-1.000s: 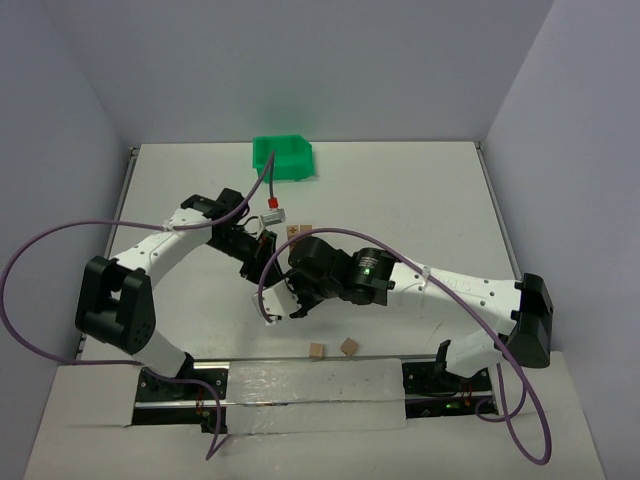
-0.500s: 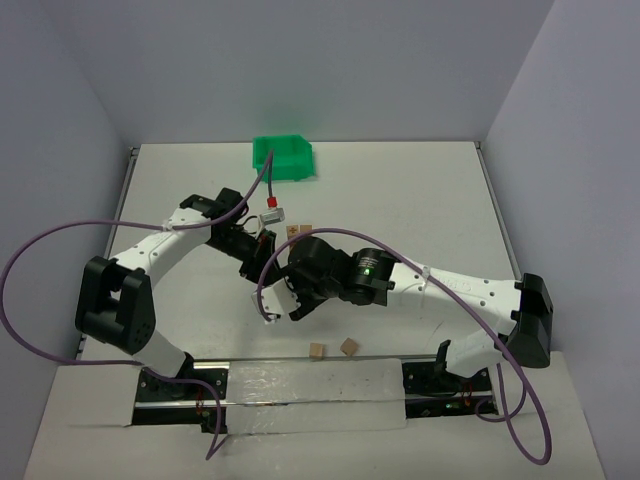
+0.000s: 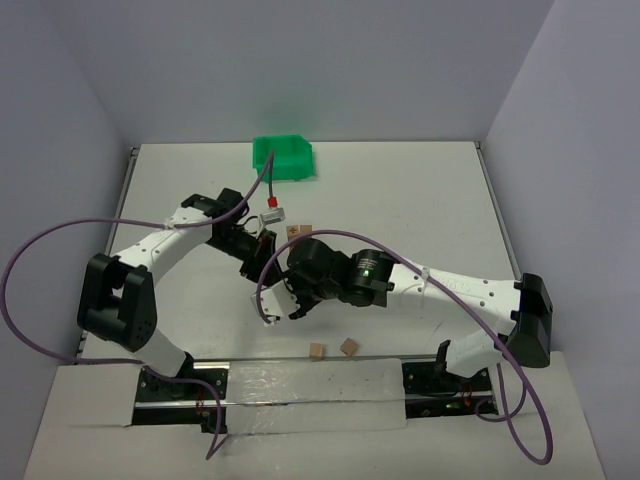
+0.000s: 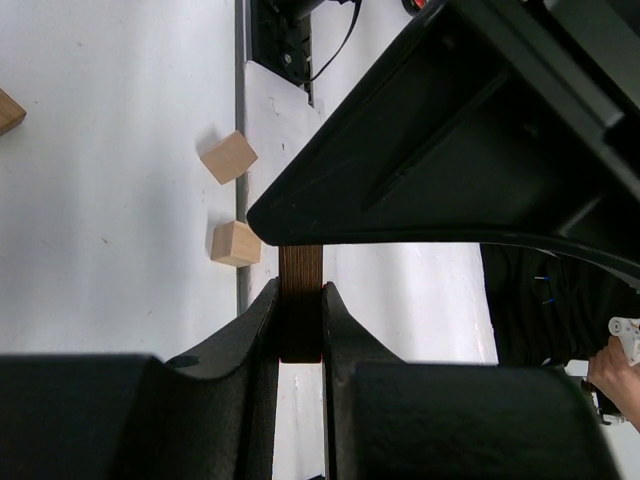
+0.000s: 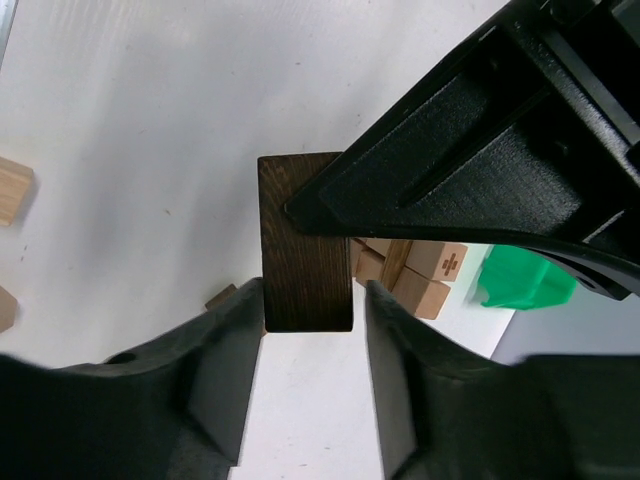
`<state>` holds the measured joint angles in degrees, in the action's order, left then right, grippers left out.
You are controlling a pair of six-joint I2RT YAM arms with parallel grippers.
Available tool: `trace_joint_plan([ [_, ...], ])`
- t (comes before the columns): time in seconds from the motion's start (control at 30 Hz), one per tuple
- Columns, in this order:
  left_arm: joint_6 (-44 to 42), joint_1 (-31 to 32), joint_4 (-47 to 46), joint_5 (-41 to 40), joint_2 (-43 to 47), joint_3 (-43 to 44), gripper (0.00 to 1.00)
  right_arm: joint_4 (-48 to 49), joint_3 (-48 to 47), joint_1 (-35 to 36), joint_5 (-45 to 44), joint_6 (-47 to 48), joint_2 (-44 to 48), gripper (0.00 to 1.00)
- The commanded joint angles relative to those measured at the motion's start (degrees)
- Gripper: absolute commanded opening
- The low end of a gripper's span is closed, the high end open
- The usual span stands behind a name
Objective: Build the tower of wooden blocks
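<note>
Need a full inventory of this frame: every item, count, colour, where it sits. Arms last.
dark brown block: one, dark brown, held between the two grippers over the middle of the table.
wood block tower: one small stack, tan, block count unclear, just beyond the grippers.
loose cubes: two, tan, near the front edge, not touching each other.
green bin: one, green, at the far edge.
table: one, white.
cables: purple, looping off both arms.
left gripper: black, shut on the dark brown block.
right gripper: black, straddles the same block, with a gap on one side.
</note>
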<state>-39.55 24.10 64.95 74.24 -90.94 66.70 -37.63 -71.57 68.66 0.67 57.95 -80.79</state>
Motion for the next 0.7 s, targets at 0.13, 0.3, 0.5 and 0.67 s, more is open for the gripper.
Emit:
trace_joint_plan([
  [0.13, -2.09, -0.42, 1.0, 2.58, -0.91, 2.33, 0.03, 1.91, -2.11, 1.0, -0.58, -0.38, -0.21, 0.56],
  [0.3, -2.81, -0.42, 1.85, 2.67, -1.26, 2.85, 0.03, 1.68, -2.4, 1.33, -0.58, -0.33, -0.39, 0.45],
  [0.5, -4.13, -0.56, 2.9, 2.75, -1.75, 3.32, 0.05, 1.5, -1.92, 1.38, -0.58, 0.14, -0.43, 0.36],
  [0.67, -7.55, -1.64, 5.71, 3.01, -2.15, 4.04, 0.65, 1.59, -1.14, 1.14, -2.49, 0.48, 0.19, 0.28],
])
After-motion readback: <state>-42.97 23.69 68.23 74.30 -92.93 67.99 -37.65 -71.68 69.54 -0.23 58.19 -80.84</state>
